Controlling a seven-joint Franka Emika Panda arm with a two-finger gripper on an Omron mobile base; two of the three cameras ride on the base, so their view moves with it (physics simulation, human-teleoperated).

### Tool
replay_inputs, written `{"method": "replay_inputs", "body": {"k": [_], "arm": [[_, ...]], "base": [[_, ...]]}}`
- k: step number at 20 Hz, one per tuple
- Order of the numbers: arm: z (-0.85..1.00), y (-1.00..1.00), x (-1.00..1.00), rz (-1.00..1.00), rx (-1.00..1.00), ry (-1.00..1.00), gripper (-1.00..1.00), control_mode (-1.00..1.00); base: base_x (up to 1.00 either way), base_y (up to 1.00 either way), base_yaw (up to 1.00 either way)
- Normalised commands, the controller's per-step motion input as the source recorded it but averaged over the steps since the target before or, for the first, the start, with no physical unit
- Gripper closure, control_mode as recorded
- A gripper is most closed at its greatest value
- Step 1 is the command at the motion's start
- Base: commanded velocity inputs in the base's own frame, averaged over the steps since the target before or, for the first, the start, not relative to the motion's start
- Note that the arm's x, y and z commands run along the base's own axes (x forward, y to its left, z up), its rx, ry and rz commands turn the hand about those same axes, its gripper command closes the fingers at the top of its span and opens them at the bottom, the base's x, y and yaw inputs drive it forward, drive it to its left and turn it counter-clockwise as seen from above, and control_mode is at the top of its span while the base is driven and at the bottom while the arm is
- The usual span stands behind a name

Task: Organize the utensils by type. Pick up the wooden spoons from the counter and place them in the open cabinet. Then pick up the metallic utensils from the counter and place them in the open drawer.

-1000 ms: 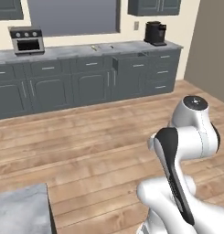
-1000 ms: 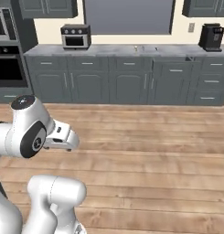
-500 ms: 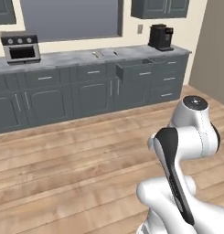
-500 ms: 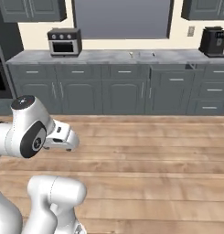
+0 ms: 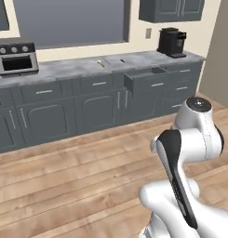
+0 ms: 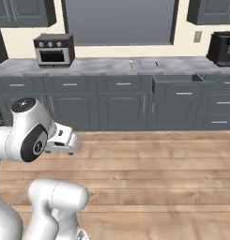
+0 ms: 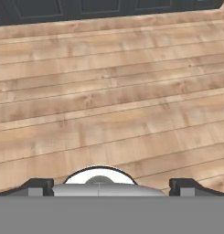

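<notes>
The gripper [image 7: 111,185] is spread wide and empty, its two dark fingertips [image 7: 36,186] far apart over bare wooden floor [image 7: 113,105]. The arm [image 5: 192,139] stands folded over the floor, well apart from the bench [image 6: 111,66]. Beyond the floor runs a row of lower cabinets [image 5: 50,114] with silver handles. The drawer [image 5: 144,78] stands pulled out from the bench front, right of the middle. On the bench top, below the window, lies one wooden spoon [image 6: 131,63], small and orange-brown; a thin dark utensil [image 6: 156,63] lies just to its right, too small to identify. A toaster oven [image 6: 53,48] sits at the bench's left, a black coffee machine [image 6: 223,48] at its right. An upper cabinet [image 5: 170,10] hangs above the coffee machine.
</notes>
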Motion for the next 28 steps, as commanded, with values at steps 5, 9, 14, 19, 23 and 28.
{"method": "replay_inputs", "body": {"k": [5, 9, 14, 19, 23, 28], "arm": [[0.0, 0.0, 0.0, 0.0, 0.0, 0.0, -1.0, 1.0], [0.0, 0.0, 0.0, 0.0, 0.0, 0.0, -1.0, 1.0], [0.0, 0.0, 0.0, 0.0, 0.0, 0.0, -1.0, 1.0], [0.0, 0.0, 0.0, 0.0, 0.0, 0.0, -1.0, 1.0], [0.0, 0.0, 0.0, 0.0, 0.0, 0.0, -1.0, 1.0], [0.0, 0.0, 0.0, 0.0, 0.0, 0.0, -1.0, 1.0]], "base": [[1.0, 0.0, -0.01], [1.0, -0.05, 0.0], [1.0, -0.15, 0.0], [1.0, -0.26, 0.0], [1.0, -0.38, 0.0], [1.0, -0.46, 0.0]]}}
